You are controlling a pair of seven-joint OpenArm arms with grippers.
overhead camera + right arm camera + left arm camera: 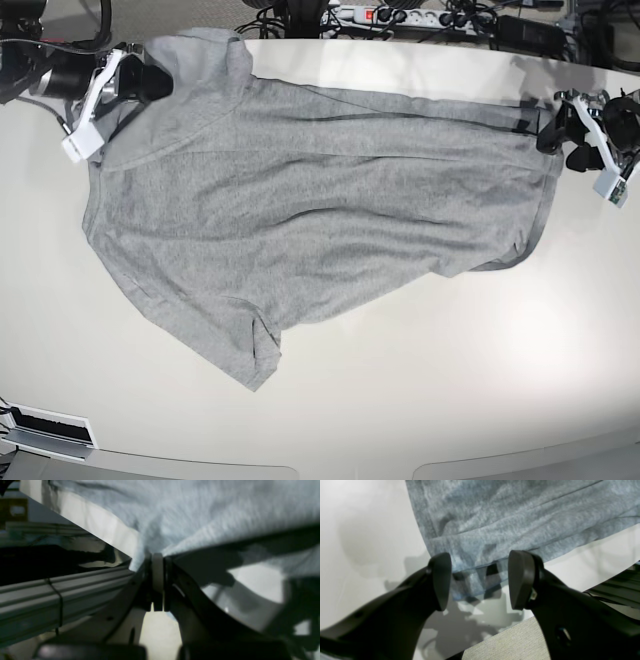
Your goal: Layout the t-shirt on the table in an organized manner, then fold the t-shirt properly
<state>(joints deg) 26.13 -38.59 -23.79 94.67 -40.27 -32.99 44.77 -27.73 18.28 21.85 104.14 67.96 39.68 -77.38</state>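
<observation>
The heather-grey t-shirt [300, 210] lies spread on the off-white table [400, 400], plain side up, with wrinkles and a sleeve pointing to the near left. My right gripper [160, 82] sits at the shirt's far left corner. In the right wrist view the right gripper [157, 557] is shut on a pinch of t-shirt [212, 510] cloth. My left gripper [550, 135] is at the shirt's far right edge. In the left wrist view the left gripper [480, 555] stands open, its fingers either side of a t-shirt [507, 512] hem corner.
A power strip and cables [400, 15] lie beyond the table's far edge. A white box [45, 430] sits at the near left corner. A metal rail [62, 590] runs below the table's edge by the right gripper. Grey floor [510, 642] shows past the table's edge.
</observation>
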